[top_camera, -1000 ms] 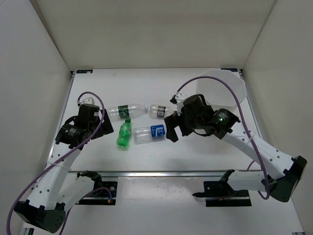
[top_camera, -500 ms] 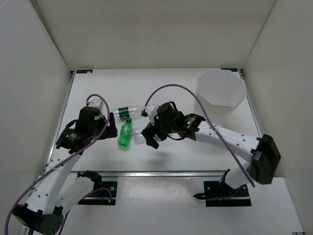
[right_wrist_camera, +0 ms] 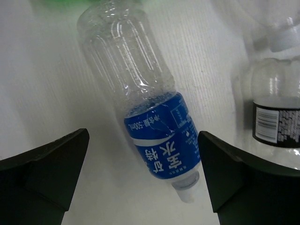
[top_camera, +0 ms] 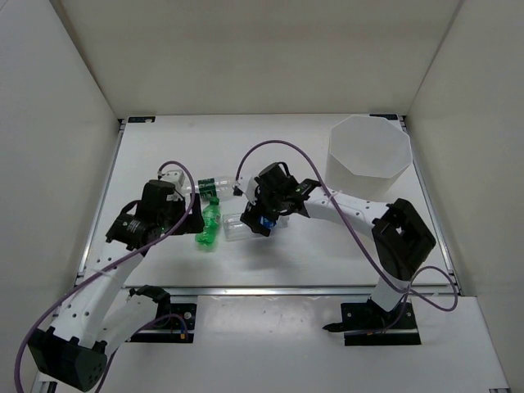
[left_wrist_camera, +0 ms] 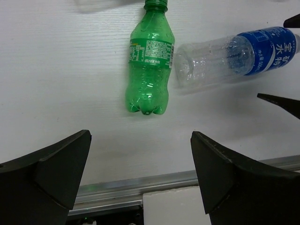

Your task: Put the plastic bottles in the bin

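Note:
The all-green bottle (top_camera: pixel 208 227) lies on the white table, and in the left wrist view (left_wrist_camera: pixel 150 61) it is ahead of my open, empty left gripper (left_wrist_camera: pixel 140 164), which sits just left of it in the top view (top_camera: pixel 194 219). The blue-label bottle (right_wrist_camera: pixel 145 112) lies beside the green one (top_camera: pixel 239 227). My right gripper (right_wrist_camera: pixel 143 168) is open, its jaws standing either side of that bottle's cap end (top_camera: pixel 260 221). The black-white label bottle (right_wrist_camera: pixel 276 117) lies to the right. The green-label bottle (top_camera: pixel 210 183) lies behind. The white bin (top_camera: pixel 368 155) stands at the far right.
A metal rail (left_wrist_camera: pixel 140 180) runs along the table's near edge. White walls enclose the table on three sides. The right arm's purple cable (top_camera: pixel 270 147) arcs above the bottles. Another clear bottle's white cap (right_wrist_camera: pixel 283 40) lies close to the black-white label bottle.
My right gripper has swung left from beside the bin to over the blue-label bottle. My left gripper has moved right, closer to the all-green bottle. The bottles have stayed put.

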Motion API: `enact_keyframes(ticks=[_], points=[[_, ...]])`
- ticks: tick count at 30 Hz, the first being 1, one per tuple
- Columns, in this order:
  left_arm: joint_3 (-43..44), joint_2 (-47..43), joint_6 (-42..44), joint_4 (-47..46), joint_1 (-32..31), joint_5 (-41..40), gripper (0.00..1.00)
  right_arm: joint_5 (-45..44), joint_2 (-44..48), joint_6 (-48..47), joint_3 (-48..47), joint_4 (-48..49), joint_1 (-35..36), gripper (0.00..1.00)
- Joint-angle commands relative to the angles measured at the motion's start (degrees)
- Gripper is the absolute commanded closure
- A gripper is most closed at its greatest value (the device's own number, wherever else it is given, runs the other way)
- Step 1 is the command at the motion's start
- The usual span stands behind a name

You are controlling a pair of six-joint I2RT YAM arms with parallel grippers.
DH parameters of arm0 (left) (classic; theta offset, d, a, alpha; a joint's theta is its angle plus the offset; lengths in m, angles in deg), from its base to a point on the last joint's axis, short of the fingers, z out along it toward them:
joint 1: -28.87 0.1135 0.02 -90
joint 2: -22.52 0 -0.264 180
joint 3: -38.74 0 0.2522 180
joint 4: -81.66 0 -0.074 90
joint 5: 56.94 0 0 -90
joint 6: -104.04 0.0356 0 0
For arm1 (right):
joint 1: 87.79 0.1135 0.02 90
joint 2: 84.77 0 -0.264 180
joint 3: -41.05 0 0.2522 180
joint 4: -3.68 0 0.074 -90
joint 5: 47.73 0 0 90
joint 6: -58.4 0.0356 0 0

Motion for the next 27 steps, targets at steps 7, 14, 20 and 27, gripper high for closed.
enact_keyframes(ticks=[7, 14, 20, 27], points=[[-2.4, 6.7, 0.0, -8.7, -0.1, 1.2, 0.01, 7.4, -4.9, -7.9, 0.1, 6.7, 0.8, 0.01], [-3.0, 9.3, 0.5, -11.4, 0.7, 0.7, 0.01, 5.2, -10.7, -7.1, -1.1, 6.4, 2.6, 0.05], [-4.3, 9.8, 0.4, -12.7, 0.7, 1.1, 0.02, 3.7, -9.6, -5.3, -1.3, 4.6, 3.5, 0.35], [-5.9, 13.0, 0.7, -15.7, 0.1, 1.4, 0.01, -3.0, 5.2, -2.6, 1.2, 6.5, 6.1, 0.76]])
